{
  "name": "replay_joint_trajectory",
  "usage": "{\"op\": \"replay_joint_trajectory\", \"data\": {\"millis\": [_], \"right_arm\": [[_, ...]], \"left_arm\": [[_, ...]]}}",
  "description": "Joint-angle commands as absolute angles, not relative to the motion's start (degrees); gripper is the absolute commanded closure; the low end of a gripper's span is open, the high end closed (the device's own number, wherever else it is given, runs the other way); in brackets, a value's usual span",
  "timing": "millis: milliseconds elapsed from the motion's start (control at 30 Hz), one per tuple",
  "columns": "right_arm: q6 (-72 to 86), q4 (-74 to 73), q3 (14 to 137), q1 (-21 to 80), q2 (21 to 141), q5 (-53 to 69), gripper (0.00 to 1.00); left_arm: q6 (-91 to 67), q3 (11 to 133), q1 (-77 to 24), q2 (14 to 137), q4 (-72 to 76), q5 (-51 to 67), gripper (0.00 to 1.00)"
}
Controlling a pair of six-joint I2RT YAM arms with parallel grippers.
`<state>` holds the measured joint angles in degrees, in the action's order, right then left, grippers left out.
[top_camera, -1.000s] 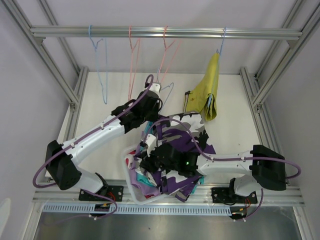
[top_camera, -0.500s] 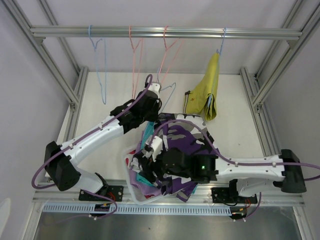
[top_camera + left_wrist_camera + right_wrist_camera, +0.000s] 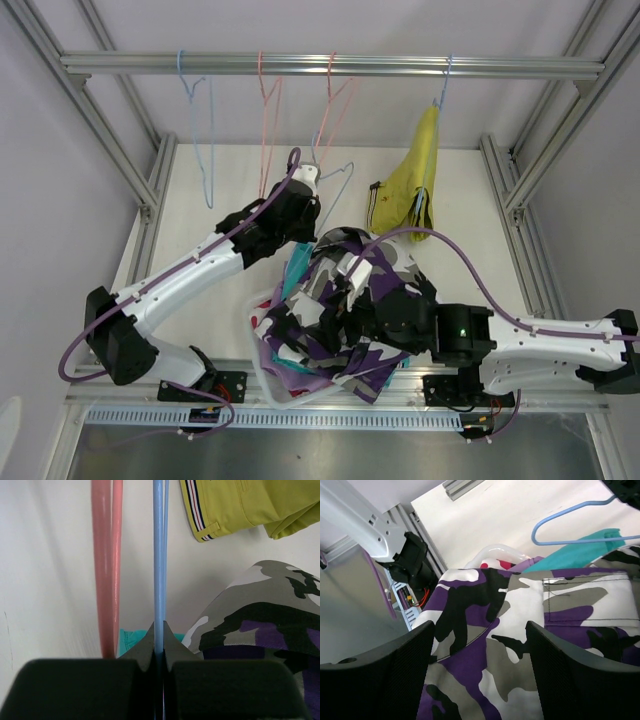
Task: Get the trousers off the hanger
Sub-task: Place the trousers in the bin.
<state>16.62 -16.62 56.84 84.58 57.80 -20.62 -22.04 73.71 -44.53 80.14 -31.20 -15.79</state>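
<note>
Seen from above, the left arm reaches toward the middle of the frame, where the left gripper is clamped on a loose blue hanger below the rail. On the rail hang an empty blue hanger at upper left and two empty pink hangers near the centre. At upper right the mustard shorts hang from a hanger of their own. The right arm comes in from the lower right and ends above the camouflage shorts, which are heaped at lower centre over a white bin on the table. Teal shorts and lilac cloth show at the bin's edges. In the left wrist view the dark fingers are closed tight on the blue hanger's wire, which rises straight up the centre. A pink hanger stands just to its left, the mustard shorts sit at upper right, the camouflage shorts at lower right, and a sliver of teal shows just above the fingers. In the right wrist view the right gripper is spread wide — one pad at lower left, the other at lower right — with the camouflage shorts lying between them. Red-and-white shorts peek out beyond, inside the bin's rim, with the blue hanger and the teal cloth at upper right.
</note>
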Motion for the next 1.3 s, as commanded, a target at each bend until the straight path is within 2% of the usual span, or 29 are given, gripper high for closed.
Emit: {"op": "replay_joint_trajectory", "data": {"millis": [0,267,433,667,767,833,867,933,1067,1267], "right_arm": [[14.50,-13.28,55.99,84.55,58.88,-17.76,0.22],[12.49,1.56,57.21,87.71,73.28,-6.77,0.18],[10.46,0.27,67.05,91.05,82.08,-4.84,0.17],[9.58,-8.41,71.72,94.48,75.00,-10.27,0.17],[10.28,-13.51,70.32,94.66,69.37,-17.98,0.25],[10.98,-15.55,68.91,94.57,66.55,-22.13,0.44],[12.03,-17.38,67.60,94.66,63.92,-25.54,0.59],[13.26,-19.32,66.01,94.66,61.45,-28.90,0.71],[15.54,-18.99,59.34,92.56,56.00,-32.87,0.79],[24.58,-4.95,35.63,79.47,50.89,-21.99,0.85]], "left_arm": [[-22.76,76.03,-44.30,78.31,-29.97,-14.94,1.00],[-22.76,76.20,-44.30,78.49,-29.88,-14.33,0.99],[-22.76,76.20,-44.30,78.57,-30.06,-14.50,1.00],[-22.76,76.11,-44.30,78.57,-29.97,-14.15,0.99],[-22.85,76.03,-44.30,78.66,-30.06,-14.15,0.99],[-22.76,76.11,-44.30,78.57,-29.97,-14.24,0.99],[-22.76,76.11,-44.30,78.49,-29.97,-14.33,0.99],[-22.76,76.11,-44.30,78.57,-29.97,-14.41,0.99],[-22.68,76.12,-44.30,78.49,-29.97,-14.59,1.00],[-22.68,75.85,-44.30,78.40,-29.97,-14.59,0.99]]}}
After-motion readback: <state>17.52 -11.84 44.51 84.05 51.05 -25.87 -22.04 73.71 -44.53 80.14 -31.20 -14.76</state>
